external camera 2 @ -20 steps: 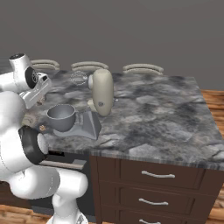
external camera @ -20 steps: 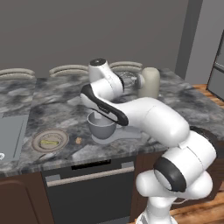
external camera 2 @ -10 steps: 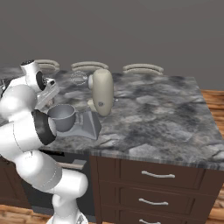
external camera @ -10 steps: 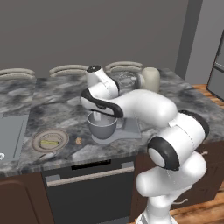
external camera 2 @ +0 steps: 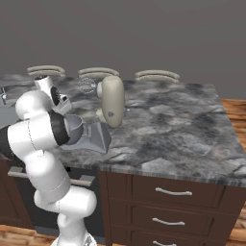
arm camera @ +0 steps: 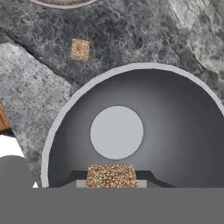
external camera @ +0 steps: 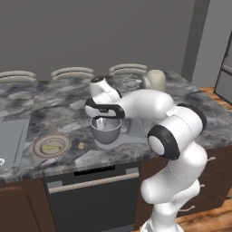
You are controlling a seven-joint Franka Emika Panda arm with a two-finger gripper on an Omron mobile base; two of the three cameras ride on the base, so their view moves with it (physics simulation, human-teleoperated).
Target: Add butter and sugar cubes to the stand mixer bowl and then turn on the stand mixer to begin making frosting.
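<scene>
The hand hangs right over the stand mixer bowl (arm camera: 131, 140), and at the bottom centre of the hand view the fingers (arm camera: 111, 183) are pinched on a sugar cube (arm camera: 111, 175), tan and speckled, poised above the bowl's pale flat bottom. The bowl looks empty inside, so nothing has gone in yet by my reading.

A second sugar cube (arm camera: 80, 49) sits on the dark marbled table (arm camera: 144, 30) in the upper left of that view, just outside the bowl's rim. From the left base view it shows as a speck between the bowl and a tan plate (external camera: 52, 145) at the lower left, and the yellow butter (external camera: 51, 147) lies on that plate, untouched. The stand mixer (external camera 2: 111, 101) stands with its cream head toward the back of the table in the right base view.

Risks from here: the held cube is over the near side of the bowl, not its centre, so an early release with any sideways drift could clip the rim and bounce it out. Hard to judge the drop height from these angles; a high drop could let it hop. The wrist sits clear of the mixer head, so a straight lift should not knock it.
</scene>
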